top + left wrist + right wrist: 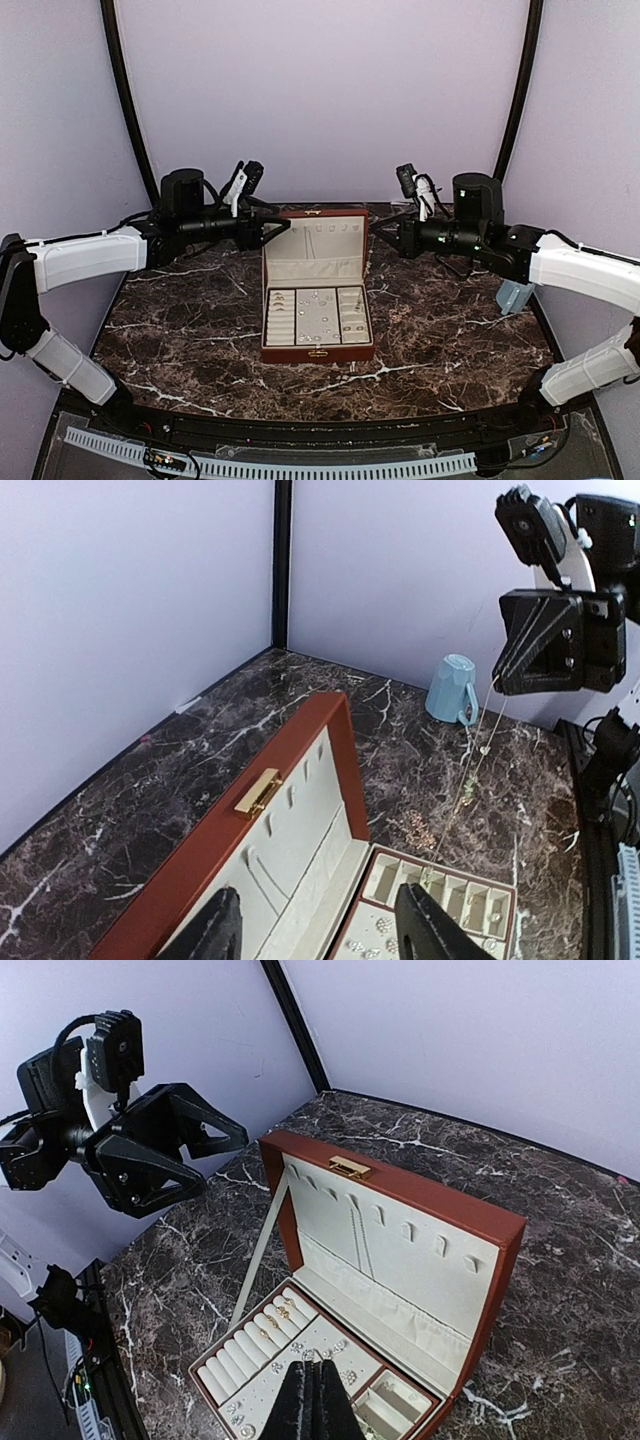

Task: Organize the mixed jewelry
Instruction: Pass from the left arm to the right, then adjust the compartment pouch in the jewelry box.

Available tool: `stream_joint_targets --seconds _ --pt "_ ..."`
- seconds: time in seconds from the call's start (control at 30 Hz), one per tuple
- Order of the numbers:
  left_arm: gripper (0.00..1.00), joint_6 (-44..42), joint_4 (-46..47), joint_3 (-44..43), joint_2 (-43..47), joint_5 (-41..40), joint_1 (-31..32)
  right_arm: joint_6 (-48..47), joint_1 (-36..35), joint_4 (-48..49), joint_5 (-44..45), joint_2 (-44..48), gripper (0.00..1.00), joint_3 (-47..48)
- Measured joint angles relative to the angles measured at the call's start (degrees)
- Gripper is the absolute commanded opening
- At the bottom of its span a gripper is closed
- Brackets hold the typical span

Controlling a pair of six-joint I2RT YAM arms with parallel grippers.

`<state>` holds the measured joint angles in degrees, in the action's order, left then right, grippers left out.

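Now | left end effector [226, 1162] agape, empty; right end effector [498, 680] pinching thin chain [466, 775] above open box [220, 860]

Place: we read this as a robot lab cell | 2 arms, left arm [80, 258] and right arm [585, 270], bolted at a marble-look table [200, 330] | plain lilac backdrop [320, 90] | slotted cable duct [300, 467]

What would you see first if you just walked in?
A reddish-brown jewelry box sits open in the middle of the marble table, with tiny silvery jewelry scattered in its tray. Just right of the lid, the shut right gripper dangles a thin chain toward the tray.
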<state>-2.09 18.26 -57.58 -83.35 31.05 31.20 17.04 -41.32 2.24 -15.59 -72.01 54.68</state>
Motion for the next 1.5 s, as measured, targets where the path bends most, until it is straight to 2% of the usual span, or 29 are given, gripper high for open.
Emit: stream_joint_targets --seconds 0.13,0.2,0.33,0.57,1.5 --pt "0.55 -7.58 -0.98 0.00 -0.02 -0.96 1.31 0.02 0.00 0.98 -0.37 0.00 0.00 -0.11" --pt "0.61 -11.37 -1.66 0.00 -0.24 -2.14 2.60 0.04 0.00 1.22 -0.61 0.00 0.00 -0.17" --pt "0.66 -17.35 -1.25 0.83 -1.20 -4.83 4.76 0.24 0.00 2.03 -1.33 0.00 0.00 -0.35" --pt "0.67 -24.57 -0.15 1.73 -5.38 -8.37 5.68 0.87 0.00 2.89 -1.97 0.00 0.00 -0.48" --pt "0.72 -33.83 9.51 1.70 -11.17 -19.10 7.19 1.05 0.00 4.22 -4.39 -0.17 0.00 -0.72"
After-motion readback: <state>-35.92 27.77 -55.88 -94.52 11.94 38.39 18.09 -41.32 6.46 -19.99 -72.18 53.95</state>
